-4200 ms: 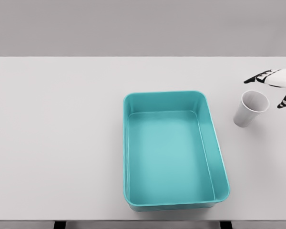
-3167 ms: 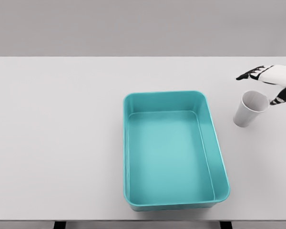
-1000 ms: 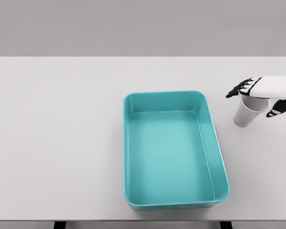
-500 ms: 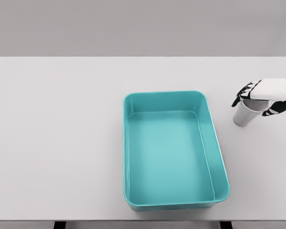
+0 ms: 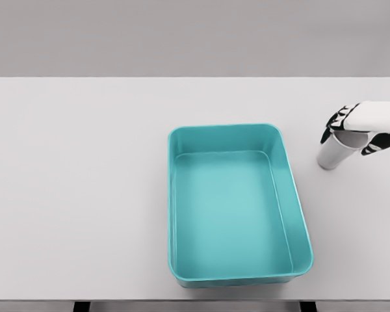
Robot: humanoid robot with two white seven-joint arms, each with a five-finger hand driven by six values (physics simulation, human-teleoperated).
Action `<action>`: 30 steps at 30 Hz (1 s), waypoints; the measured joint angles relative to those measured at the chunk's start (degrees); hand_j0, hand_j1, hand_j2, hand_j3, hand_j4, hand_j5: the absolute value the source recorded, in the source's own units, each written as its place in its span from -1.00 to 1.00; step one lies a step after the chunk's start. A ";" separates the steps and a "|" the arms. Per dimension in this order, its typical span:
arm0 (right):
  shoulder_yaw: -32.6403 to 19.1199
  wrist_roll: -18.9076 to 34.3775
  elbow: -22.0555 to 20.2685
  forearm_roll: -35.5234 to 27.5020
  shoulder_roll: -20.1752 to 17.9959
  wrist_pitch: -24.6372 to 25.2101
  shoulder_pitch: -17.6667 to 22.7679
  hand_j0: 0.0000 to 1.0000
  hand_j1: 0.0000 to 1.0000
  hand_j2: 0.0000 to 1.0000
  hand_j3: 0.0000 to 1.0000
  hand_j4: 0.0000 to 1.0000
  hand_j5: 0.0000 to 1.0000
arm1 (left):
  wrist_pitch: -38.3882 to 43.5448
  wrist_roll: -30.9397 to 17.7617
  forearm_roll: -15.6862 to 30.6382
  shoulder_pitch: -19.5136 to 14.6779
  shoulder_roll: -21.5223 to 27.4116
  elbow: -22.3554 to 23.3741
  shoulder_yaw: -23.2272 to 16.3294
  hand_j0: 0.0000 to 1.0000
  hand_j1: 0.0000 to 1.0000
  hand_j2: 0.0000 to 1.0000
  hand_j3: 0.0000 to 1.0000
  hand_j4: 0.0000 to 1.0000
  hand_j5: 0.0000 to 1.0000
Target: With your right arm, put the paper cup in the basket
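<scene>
A white paper cup [image 5: 333,153] stands on the white table, to the right of the teal basket [image 5: 175,195]. My right hand [image 5: 356,131] comes in from the right edge and covers the cup's rim, with dark fingers curled down one side and the thumb down the other, so it is shut on the cup. The cup's mouth is partly hidden under the white palm. Nothing lies inside the basket. The left arm is out of view.
The table's right edge runs close behind the right hand. The basket's right wall [image 5: 292,195] stands about a cup's width to the left of the cup.
The right hand came down from behind the cup and closed over its rim. The cup has shifted slightly and now leans a little more to the right.
</scene>
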 measured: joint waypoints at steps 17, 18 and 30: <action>-4.01 -0.50 -2.99 -0.11 -2.71 0.00 -0.17 0.45 0.45 0.45 0.45 0.45 0.45 | 0.00 0.00 -0.01 0.00 0.00 0.00 0.00 1.00 1.00 1.00 1.00 1.00 1.00; -4.24 -0.52 -3.23 -0.13 -2.92 0.00 -0.18 0.45 0.45 0.45 0.45 0.45 0.45 | 0.00 0.00 -0.01 0.00 0.00 0.00 0.00 1.00 1.00 1.00 1.00 1.00 1.00; -8.02 -0.57 -8.56 -0.32 -5.42 0.00 -0.53 0.45 0.45 0.45 0.45 0.45 0.45 | 0.00 0.00 0.01 0.00 0.00 0.00 0.00 1.00 1.00 1.00 1.00 1.00 1.00</action>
